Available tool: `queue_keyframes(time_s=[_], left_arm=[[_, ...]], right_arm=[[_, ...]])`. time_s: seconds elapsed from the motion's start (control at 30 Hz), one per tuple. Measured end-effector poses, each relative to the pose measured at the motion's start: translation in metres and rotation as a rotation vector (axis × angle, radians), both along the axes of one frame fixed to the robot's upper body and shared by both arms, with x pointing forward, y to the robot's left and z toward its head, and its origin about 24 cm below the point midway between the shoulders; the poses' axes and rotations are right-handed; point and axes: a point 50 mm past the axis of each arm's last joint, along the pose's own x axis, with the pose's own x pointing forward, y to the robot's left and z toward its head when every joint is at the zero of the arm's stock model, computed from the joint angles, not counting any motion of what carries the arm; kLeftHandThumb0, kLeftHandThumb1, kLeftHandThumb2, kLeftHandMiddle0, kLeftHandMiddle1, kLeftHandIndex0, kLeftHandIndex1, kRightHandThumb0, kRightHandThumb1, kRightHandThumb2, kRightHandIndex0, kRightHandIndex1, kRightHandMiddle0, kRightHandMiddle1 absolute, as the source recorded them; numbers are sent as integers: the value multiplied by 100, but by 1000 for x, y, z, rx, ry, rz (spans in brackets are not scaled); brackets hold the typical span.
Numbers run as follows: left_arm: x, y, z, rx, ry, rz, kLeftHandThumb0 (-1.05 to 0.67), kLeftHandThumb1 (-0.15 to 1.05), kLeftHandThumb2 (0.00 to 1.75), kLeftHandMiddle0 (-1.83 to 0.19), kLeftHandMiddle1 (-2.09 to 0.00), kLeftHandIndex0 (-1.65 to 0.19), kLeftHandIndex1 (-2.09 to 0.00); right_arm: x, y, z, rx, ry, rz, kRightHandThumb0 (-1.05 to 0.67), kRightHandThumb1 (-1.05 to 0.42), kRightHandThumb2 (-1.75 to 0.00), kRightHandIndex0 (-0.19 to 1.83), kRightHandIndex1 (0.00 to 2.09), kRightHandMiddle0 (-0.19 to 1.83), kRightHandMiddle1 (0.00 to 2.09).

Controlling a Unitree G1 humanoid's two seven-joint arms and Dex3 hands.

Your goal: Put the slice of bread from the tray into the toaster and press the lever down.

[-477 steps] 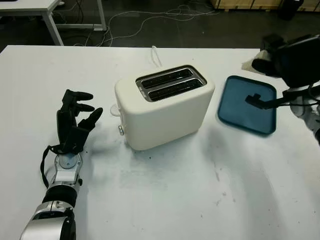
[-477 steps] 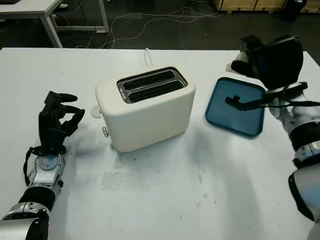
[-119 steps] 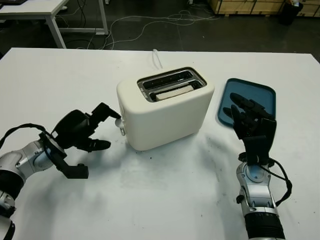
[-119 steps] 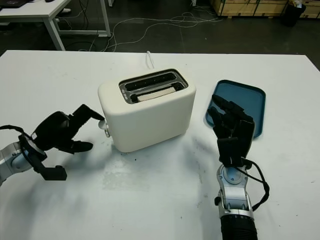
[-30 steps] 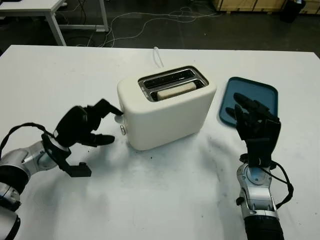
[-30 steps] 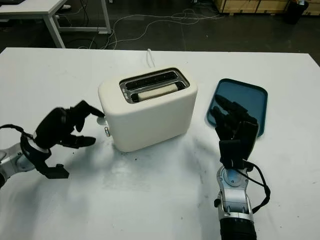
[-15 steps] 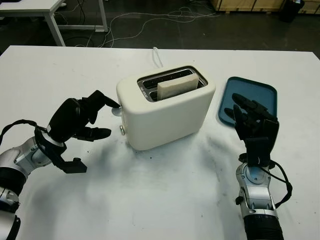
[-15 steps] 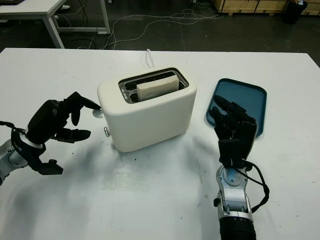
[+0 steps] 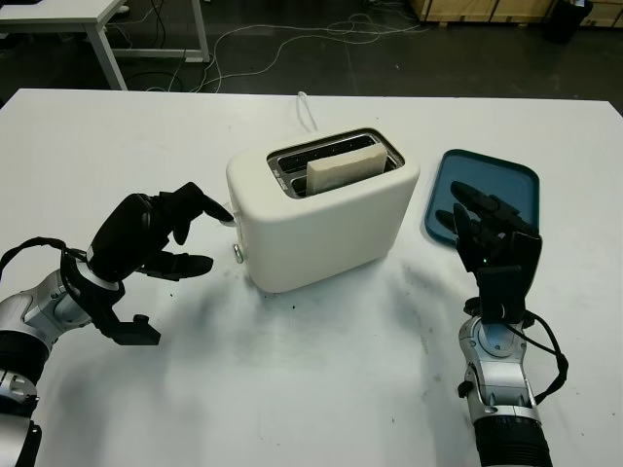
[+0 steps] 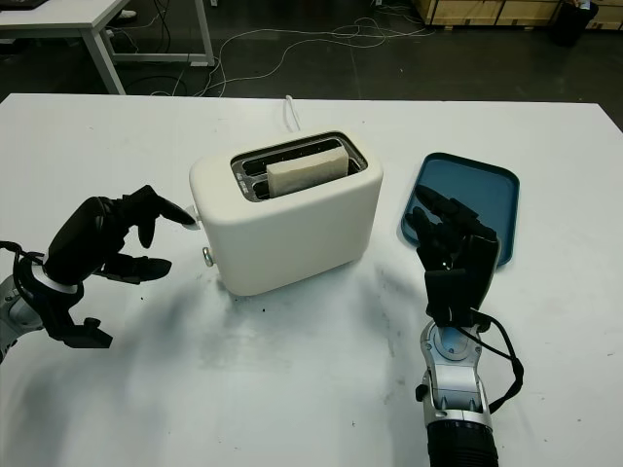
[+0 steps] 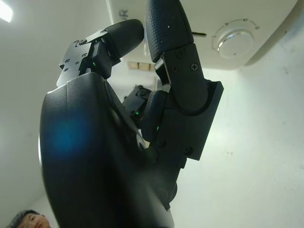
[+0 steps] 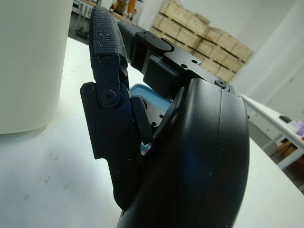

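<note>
The cream toaster stands mid-table, and a slice of bread sticks up out of its nearer slot. Its lever sits high on the left end, above a small dial. My left hand hovers just left of that end with curled fingers holding nothing, one fingertip on the lever. The blue tray to the toaster's right has nothing on it. My right hand stands open above the table in front of the tray.
A white cable runs back from the toaster. Bare white table spreads in front of the toaster. Beyond the far edge are a desk leg and floor cables. A person's head shows in the left wrist view.
The bread has popped up from low in the slot and the lever has risen. My left hand has reached right toward the toaster, to the lever. The right hand has come down from the tray's far corner to in front of the tray.
</note>
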Motion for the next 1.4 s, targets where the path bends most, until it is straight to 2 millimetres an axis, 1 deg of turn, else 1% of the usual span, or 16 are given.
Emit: queue_keyframes(time_s=[0.13,0.37,0.63,0.83,0.93,1.23,1.3,1.37,1.4], left_arm=[[0,-1,1,30,7,-18,-85,92,71,-87,-175,-24,-130],[5,-4,1,116,32,-27,-86,92,69,-93,-175,-22,-135],[9,-2,0,129,48,1,-87,92,76,-102,-175,-22,-143],[9,-2,-2,118,47,13,-86,92,76,-104,-175,-20,-144],[10,-2,-3,114,51,19,-86,92,78,-106,-175,-20,-146],[11,-1,-13,116,77,46,-87,92,78,-106,-175,-20,-150],[12,-2,-15,118,88,55,-88,92,76,-107,-175,-22,-152],[14,-3,-19,141,104,64,-89,92,78,-110,-175,-23,-155],[14,-3,-22,158,116,70,-90,92,79,-115,-175,-26,-156]], right_arm=[[0,0,0,0,0,-2,-72,-92,-17,121,0,105,0],[0,0,0,1,-1,-2,-72,-92,-17,122,0,106,0],[0,0,0,2,-1,-3,-73,-92,-16,122,0,107,0],[0,0,0,1,-2,-2,-73,-92,-17,121,0,106,0],[0,0,0,0,-2,-1,-73,-92,-17,121,0,106,0],[0,0,0,0,-1,0,-72,-92,-17,121,0,105,0],[0,0,0,0,-1,0,-72,-92,-17,120,0,105,0],[0,0,0,-1,-2,1,-71,-92,-17,120,0,105,0],[0,1,0,-1,-3,2,-71,-92,-17,120,0,105,0]])
